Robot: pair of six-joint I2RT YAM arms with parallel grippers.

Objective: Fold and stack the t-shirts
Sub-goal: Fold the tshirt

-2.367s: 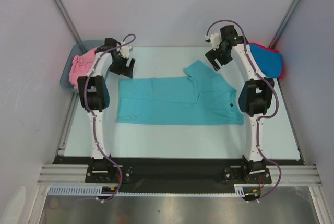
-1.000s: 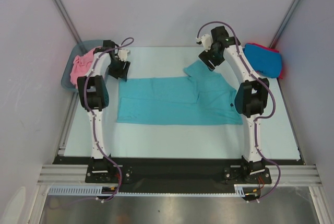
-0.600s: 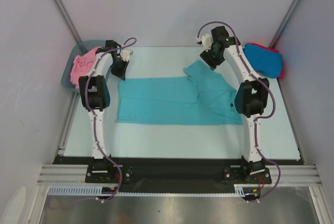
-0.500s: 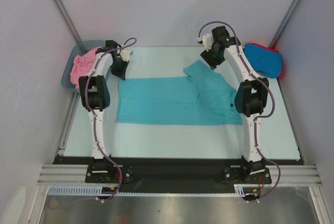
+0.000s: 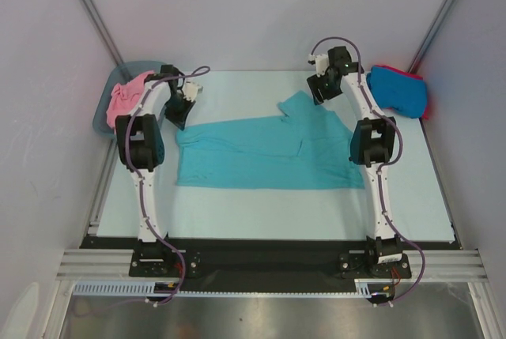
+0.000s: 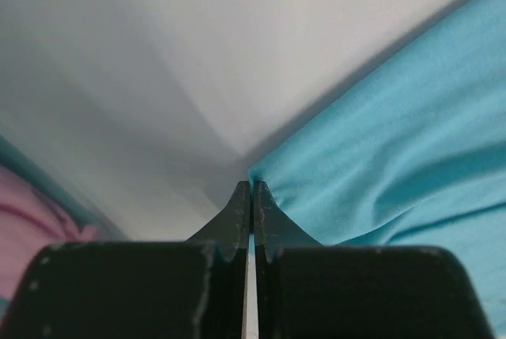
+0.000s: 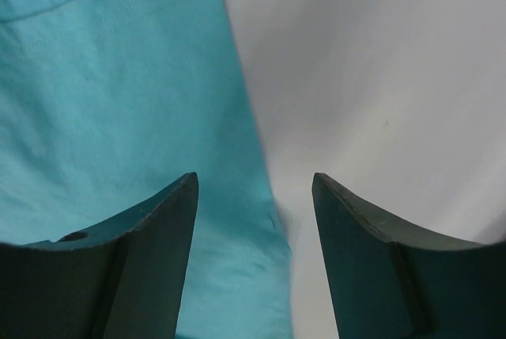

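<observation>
So the teal t-shirt (image 5: 269,153) is lying spread out in the middle of the desk (image 5: 237,205), mostly flat. One sleeve sticks out from its far edge, and there's a fold line about two thirds of the way toward its right end.

The left end effector (image 5: 179,118) is down at the shirt's far-left corner. In the left wrist view its fingers (image 6: 237,212) are pressed together, with that corner of the teal cloth (image 6: 379,165) right at the tips and a thin sliver of teal showing between them. Looks like it's pinching the corner. The fabric next to the pinch is rumpled into a few soft ridges.

The right end effector (image 5: 318,94) is over the sleeve that sticks out on the shirt's far side. Its fingers (image 7: 158,228) are spread well apart with nothing between them. From the right wrist cam, the sleeve's edge runs between the tips, with teal cloth (image 7: 118,118) on one side and bare desk (image 7: 379,78) on the other. Can't tell if the tips are touching the cloth or sitting just above it.

The other shirts:
- The pink t-shirt (image 5: 122,98) is bunched up in a grey-blue tub (image 5: 101,124), out past the teal shirt's far-left corner.
- The blue t-shirt (image 5: 399,90) is past the teal shirt's far-right corner, lying on top of the red t-shirt (image 5: 428,108), which only peeks out along the edge.
</observation>
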